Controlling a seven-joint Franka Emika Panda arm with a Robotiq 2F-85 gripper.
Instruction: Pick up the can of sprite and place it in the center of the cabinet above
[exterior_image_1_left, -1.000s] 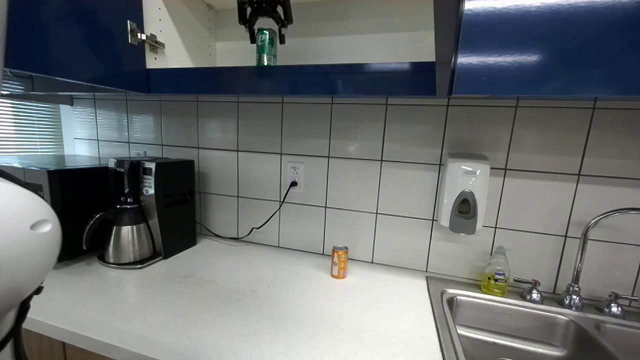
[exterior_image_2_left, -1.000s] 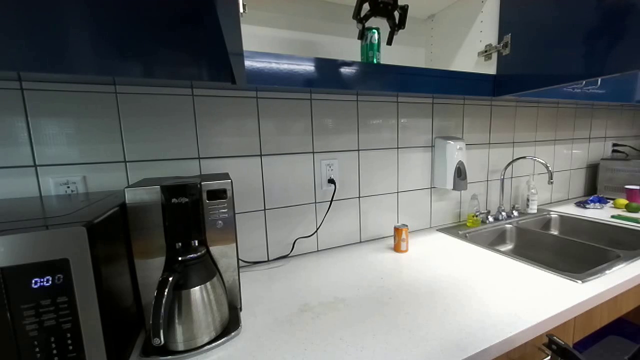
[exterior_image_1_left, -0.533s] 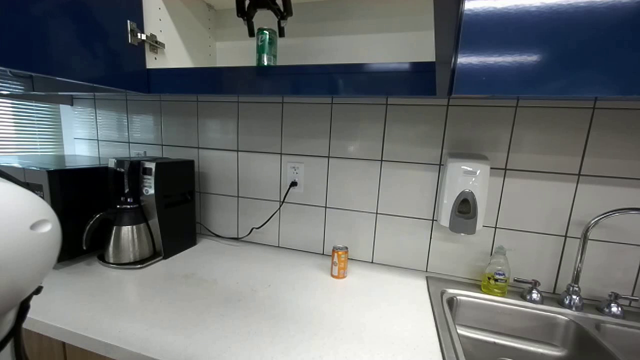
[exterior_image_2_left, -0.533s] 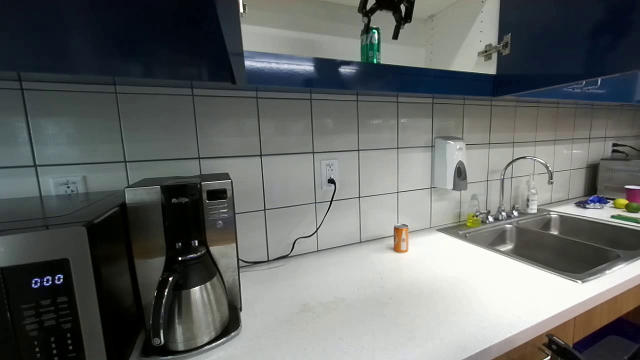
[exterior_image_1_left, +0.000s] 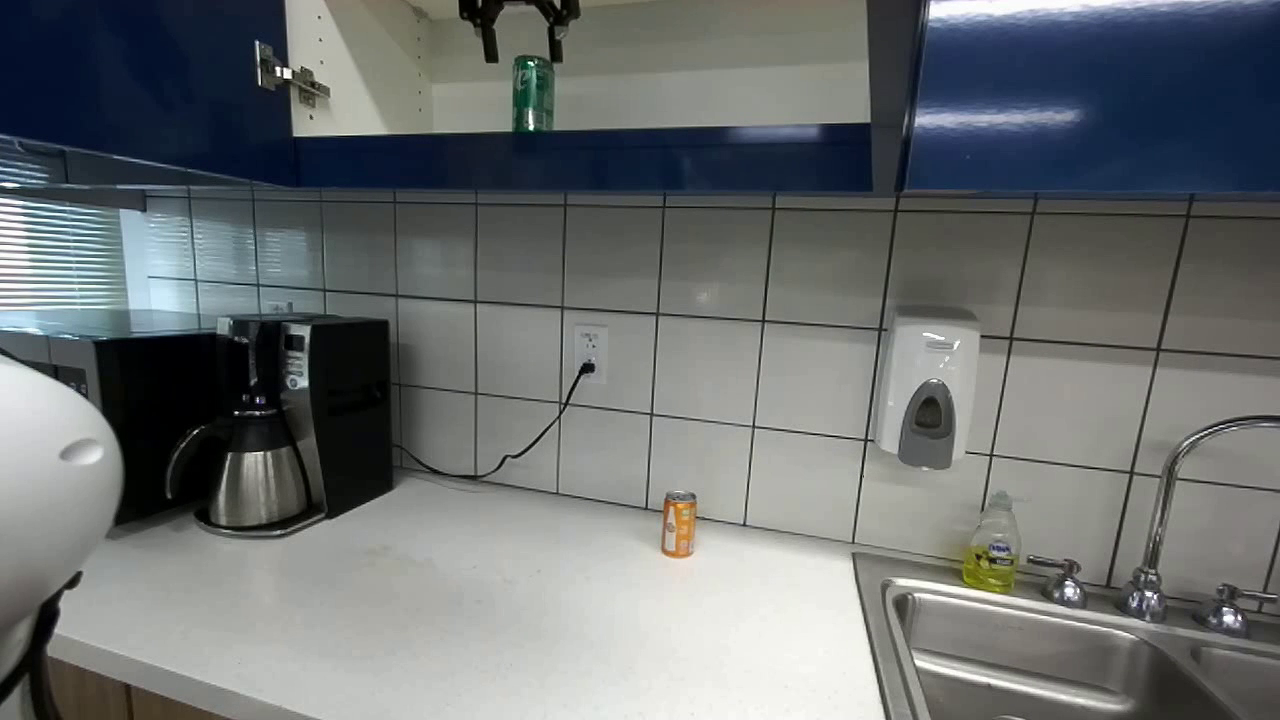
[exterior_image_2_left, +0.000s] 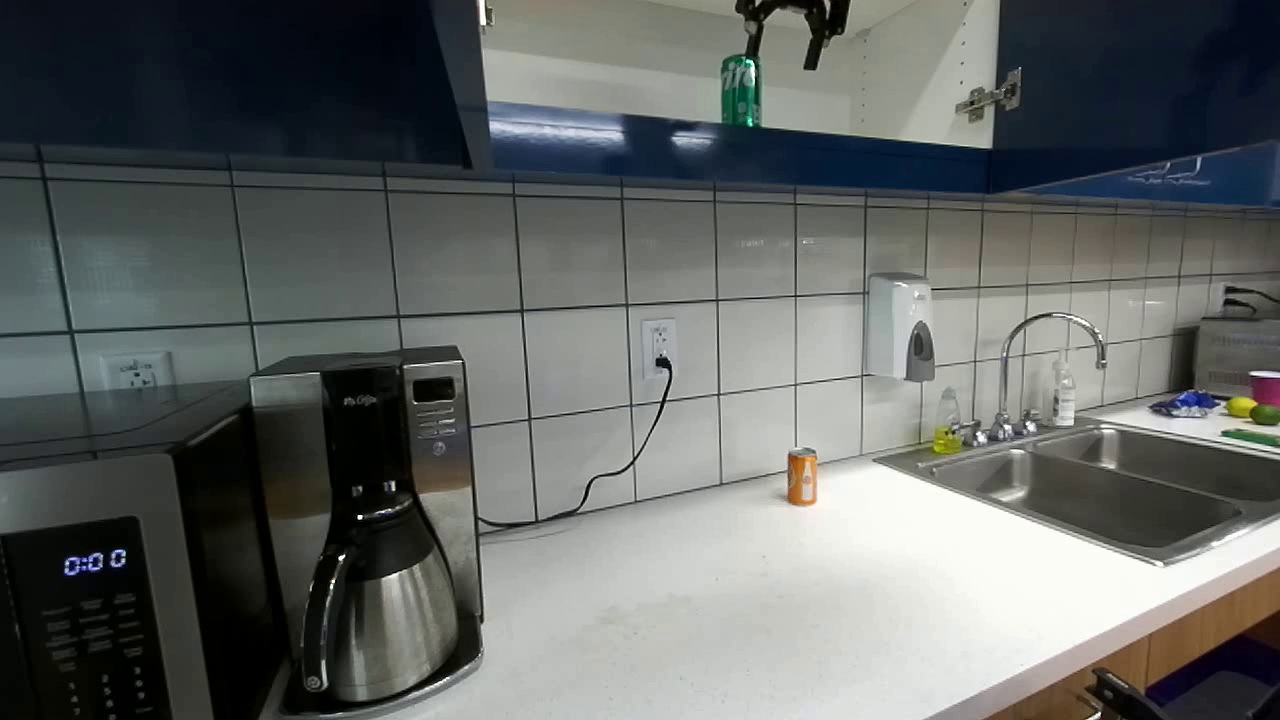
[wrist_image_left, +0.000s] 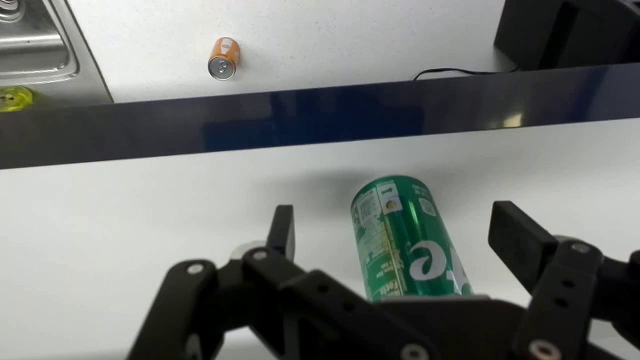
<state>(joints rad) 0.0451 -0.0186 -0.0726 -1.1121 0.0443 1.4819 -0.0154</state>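
Pale wall tiles (exterior_image_1_left: 610, 260) stretch below the green can (exterior_image_1_left: 533, 95), which stands upright in the open cabinet (exterior_image_1_left: 700, 95) with the front edge (wrist_image_left: 320, 117) near it. Compared with 1 second ago, the tool (exterior_image_2_left: 783, 58) is higher and farther out from the can, while the can stays put. The tool's 2 fingers (wrist_image_left: 283, 232) are spread wider than the can and hold nothing; the wrist view shows gaps on either side of it. So the release looks done, with the can seemingly near the cabinet's middle, if toward its front. What remains, I judge, is withdrawing without clipping the can.
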